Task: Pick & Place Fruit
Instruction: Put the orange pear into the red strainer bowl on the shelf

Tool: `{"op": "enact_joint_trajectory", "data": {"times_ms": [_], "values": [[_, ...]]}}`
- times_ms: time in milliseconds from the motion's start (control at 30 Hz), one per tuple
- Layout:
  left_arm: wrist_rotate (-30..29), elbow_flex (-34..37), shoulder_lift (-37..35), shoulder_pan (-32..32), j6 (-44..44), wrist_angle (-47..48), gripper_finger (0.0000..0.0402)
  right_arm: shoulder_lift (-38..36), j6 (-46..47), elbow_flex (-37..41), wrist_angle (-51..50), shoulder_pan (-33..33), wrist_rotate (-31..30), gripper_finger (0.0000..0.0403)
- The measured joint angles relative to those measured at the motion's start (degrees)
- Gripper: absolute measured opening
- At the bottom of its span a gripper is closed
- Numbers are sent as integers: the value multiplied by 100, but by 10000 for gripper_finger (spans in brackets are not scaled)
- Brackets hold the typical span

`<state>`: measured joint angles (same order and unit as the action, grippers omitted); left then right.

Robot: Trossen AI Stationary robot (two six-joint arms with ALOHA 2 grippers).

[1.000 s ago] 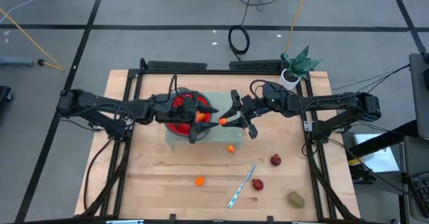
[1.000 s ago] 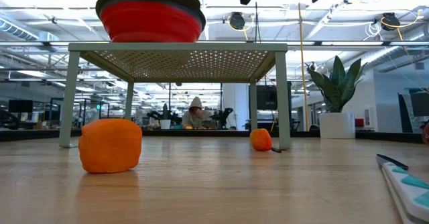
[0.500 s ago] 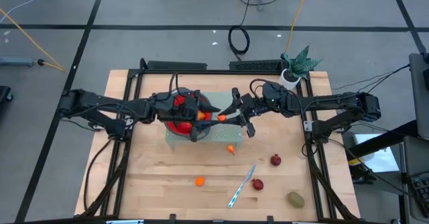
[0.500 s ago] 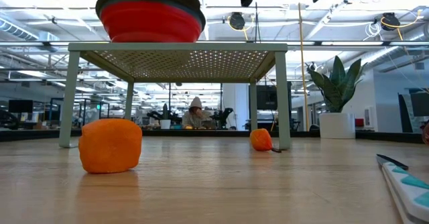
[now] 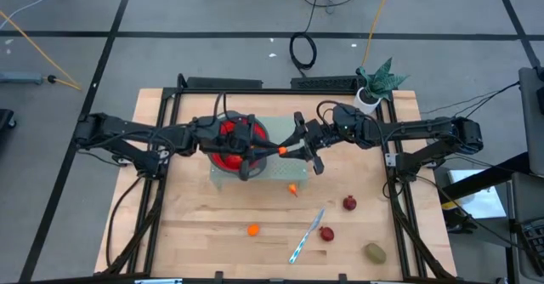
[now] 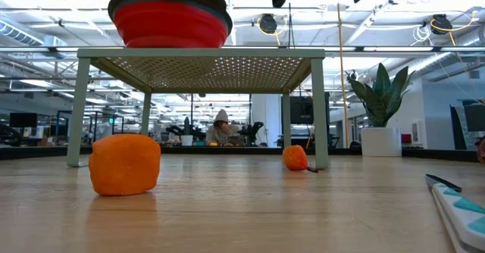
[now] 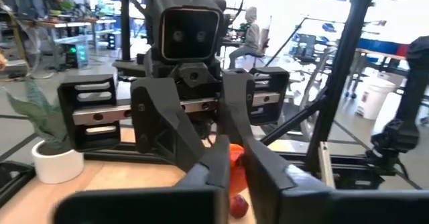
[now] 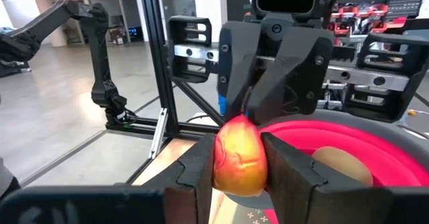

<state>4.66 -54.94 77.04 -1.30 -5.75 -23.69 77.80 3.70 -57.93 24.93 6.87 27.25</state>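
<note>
Surface (image 5: pixel 195 224): we note pale wood planks, smooth, framed by dark rails.
Stand (image 5: pixel 280 172): pale green, perforated top on four thin legs – it sits mid-surface and carries the bowl.
Red bowl (image 5: pixel 228 144): ribbed collapsible wall, dark rim; several fruits lie inside, one tan and rounded in the right wrist view.
Orange fruit (image 8: pixel 239 155): oval, glossy, orange with a red blush; it sits in the air just beside the bowl's rim.
Right claw (image 5: pixel 287 150): narrow, gripping that orange fruit on both sides.
Left claw (image 5: pixel 255 149): above the bowl, fingers nearly together, tips meeting the same orange fruit; whether they pinch it we cannot tell.
Loose fruit: two small orange pieces (image 5: pixel 253 230), a dark red one (image 5: pixel 349 203), a red one (image 5: pixel 327 234) and an olive-brown oval (image 5: pixel 375 252), scattered on the near half of the surface.
Knife (image 5: pixel 306 235): slim, silver and blue, lying flat between the orange and red pieces.
Potted plant (image 5: pixel 374 84): stiff green leaves, white pot, far right corner.
Change: a second ago the left claw stood wide – now it has closed; the right claw's grip is unchanged.
</note>
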Motion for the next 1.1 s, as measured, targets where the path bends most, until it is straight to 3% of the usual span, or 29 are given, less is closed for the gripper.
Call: {"op": "enact_joint_trajectory", "data": {"times_ms": [167,733,1100], "values": [[337,0,-7,74,-44,11,4,0,7,2,-6,-4,-2,105],[461,0,-9,161,-44,218,0,4,9,4,-30,2,-28,105],[458,22,-21,268,-27,312,0,-7,326,-9,58,19,-45,150]]}}
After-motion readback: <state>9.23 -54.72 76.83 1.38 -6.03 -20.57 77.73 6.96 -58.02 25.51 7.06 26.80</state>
